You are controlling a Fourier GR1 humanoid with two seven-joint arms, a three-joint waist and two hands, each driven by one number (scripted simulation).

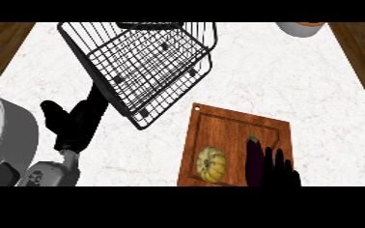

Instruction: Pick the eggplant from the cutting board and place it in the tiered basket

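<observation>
Eggplant [254,157]: dark purple, long, on wooden cutting board [228,125].
Right robot hand [280,171]: fingers straight, beside eggplant.
Left robot hand [71,121]: relaxed, resting.
Basket [143,63]: black wire grid.

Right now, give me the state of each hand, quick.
Left hand: open, holding nothing, resting beside the basket.
Right hand: open, fingers straight beside the eggplant, not holding it.

Right hand [280,170] cut off at the lower edge, only dark fingers showing; they are to the right of the eggplant [254,155], and contact cannot be told. Cutting board [235,125] near edge cut off below. Bowl [301,28] at top right mostly out of view. Tiered basket [146,67] top clipped; left hand [71,121] partly behind its wire.
</observation>
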